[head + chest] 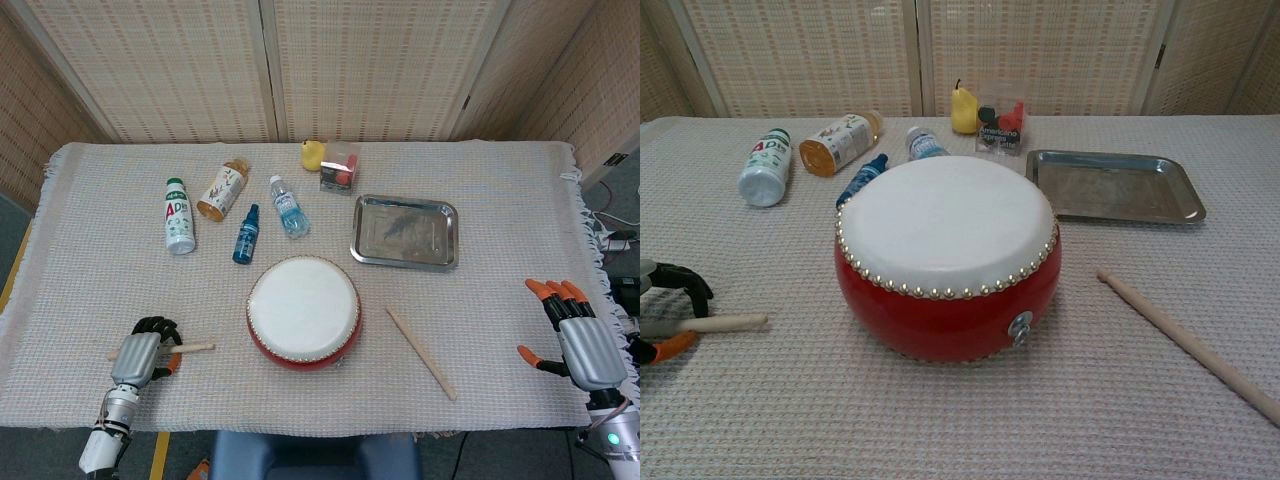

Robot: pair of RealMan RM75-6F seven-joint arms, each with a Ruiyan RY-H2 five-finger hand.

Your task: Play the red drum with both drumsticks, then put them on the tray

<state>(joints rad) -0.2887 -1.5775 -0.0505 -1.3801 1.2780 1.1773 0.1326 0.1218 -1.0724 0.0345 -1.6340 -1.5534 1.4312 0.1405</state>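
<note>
1. Your left hand (pixel 138 352) lies over the butt of the left drumstick (pixel 192 348) at the desk's (pixel 100 260) 7 o'clock corner, fingers curled down around it; whether they are truly clamped on it I cannot tell
2. That stick's long axis runs 9 to 3 o'clock, its free tip aimed at the red drum (pixel 303 311), near but apart
3. Your right hand (pixel 578 340) hangs empty, fingers apart, above the desk's 4 o'clock corner, inside the edge
4. The right drumstick (pixel 421 352) lies loose on the cloth between drum and right hand, at 9 o'clock from that hand, its axis slanting 11 to 5 o'clock, so that hand is the nearer one
5. The tray (pixel 405 231) sits bare at 1 o'clock from the drum
6. In the chest view the left hand is cut off at the frame edge and the right hand is out of shot
</note>
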